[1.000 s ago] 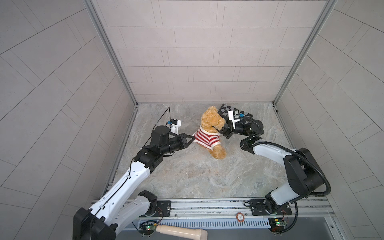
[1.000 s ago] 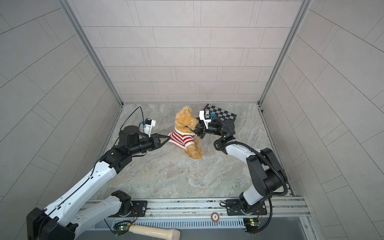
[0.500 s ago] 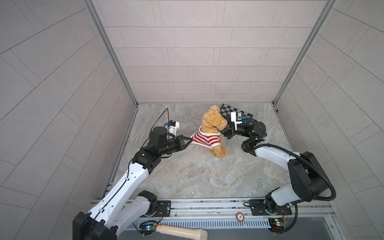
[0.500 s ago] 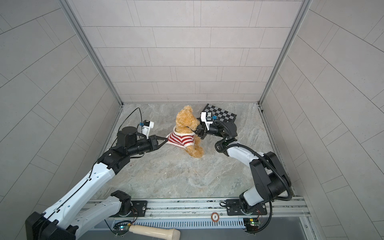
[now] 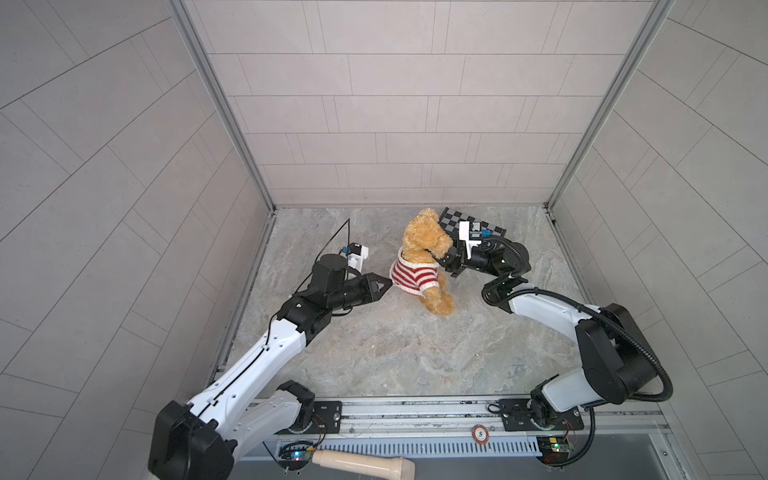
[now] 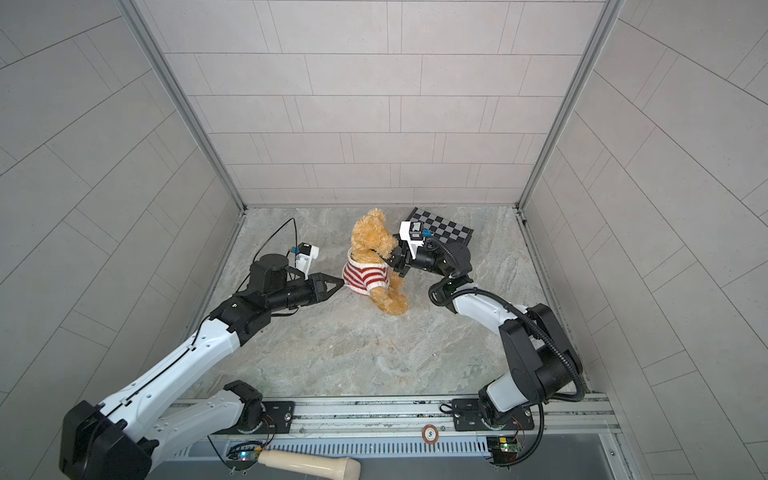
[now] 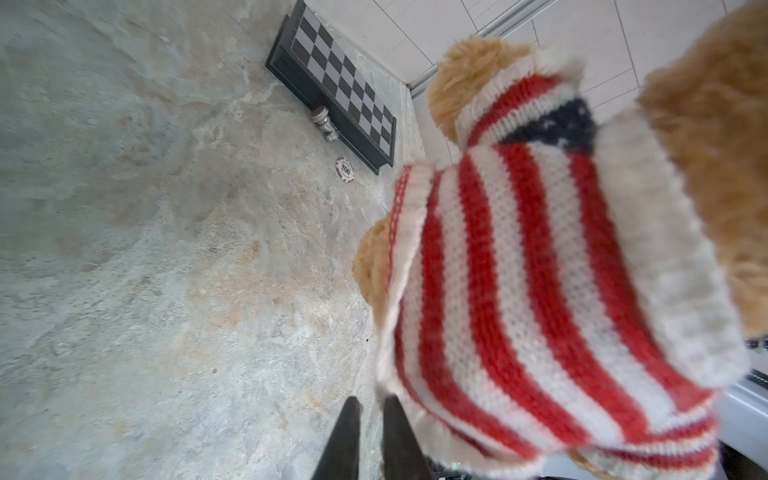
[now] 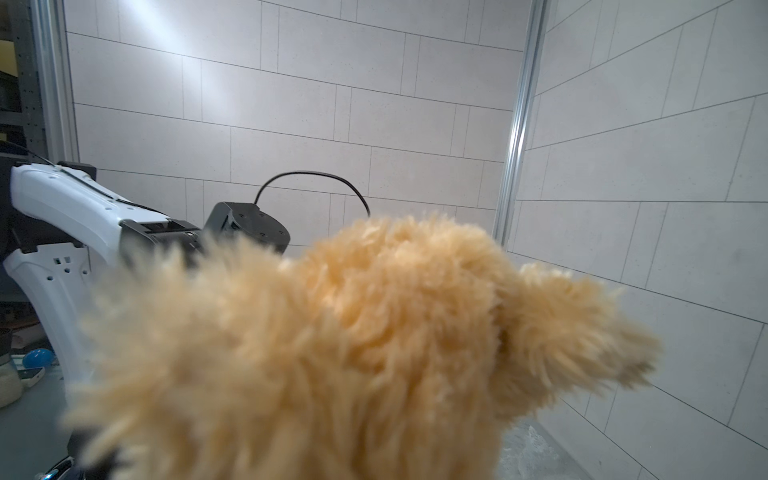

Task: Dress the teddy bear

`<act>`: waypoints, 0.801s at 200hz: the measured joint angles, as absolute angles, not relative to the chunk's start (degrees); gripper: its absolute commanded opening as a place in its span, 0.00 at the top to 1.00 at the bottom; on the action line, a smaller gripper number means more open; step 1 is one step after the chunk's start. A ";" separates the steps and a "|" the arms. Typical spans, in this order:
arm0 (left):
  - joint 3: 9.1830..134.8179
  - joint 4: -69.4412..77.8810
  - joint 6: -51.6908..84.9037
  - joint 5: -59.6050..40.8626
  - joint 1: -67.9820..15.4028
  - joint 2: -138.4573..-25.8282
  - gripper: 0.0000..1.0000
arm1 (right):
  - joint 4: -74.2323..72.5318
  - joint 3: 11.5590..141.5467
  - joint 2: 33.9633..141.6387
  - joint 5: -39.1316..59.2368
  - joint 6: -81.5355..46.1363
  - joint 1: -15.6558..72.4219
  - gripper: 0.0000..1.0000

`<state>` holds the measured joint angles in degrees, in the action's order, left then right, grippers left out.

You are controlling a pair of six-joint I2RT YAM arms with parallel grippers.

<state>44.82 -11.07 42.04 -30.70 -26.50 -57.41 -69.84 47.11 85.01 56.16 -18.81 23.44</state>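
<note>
Tugging the sweater (image 5: 412, 279) hem risks toppling the bear (image 5: 424, 243), which sits at the back of the tabletop (image 5: 374, 353) with the sweater on its torso, because the left fingers (image 7: 347, 436) stand narrowly parted and empty beside the hem and the right fingers (image 6: 398, 262) are buried in neck fur, grip indeterminate.

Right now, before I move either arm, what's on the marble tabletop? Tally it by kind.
Teddy bear: 1
Striped sweater, on the bear: 1
Chessboard: 1
Silver chess piece, beside the board: 1
Poker chip: 1
Total: 5
</note>
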 measured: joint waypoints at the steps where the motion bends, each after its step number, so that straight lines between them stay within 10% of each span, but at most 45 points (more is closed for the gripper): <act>1: 44.86 -11.20 41.85 -30.65 -26.48 -57.34 0.78 | -69.67 47.11 84.95 56.07 -18.65 23.44 1.00; 38: 47.53 -14.33 38.65 -29.12 -24.88 -55.44 0.77 | -62.00 46.61 81.17 52.47 -13.04 24.21 1.00; 99: 47.77 -8.45 41.04 -33.45 -25.06 -54.52 0.48 | -55.48 43.79 77.56 45.76 -7.16 26.85 1.00; 160: 43.44 1.43 50.57 -29.82 -31.03 -57.47 0.47 | -52.75 43.44 76.42 39.46 -2.72 29.21 1.00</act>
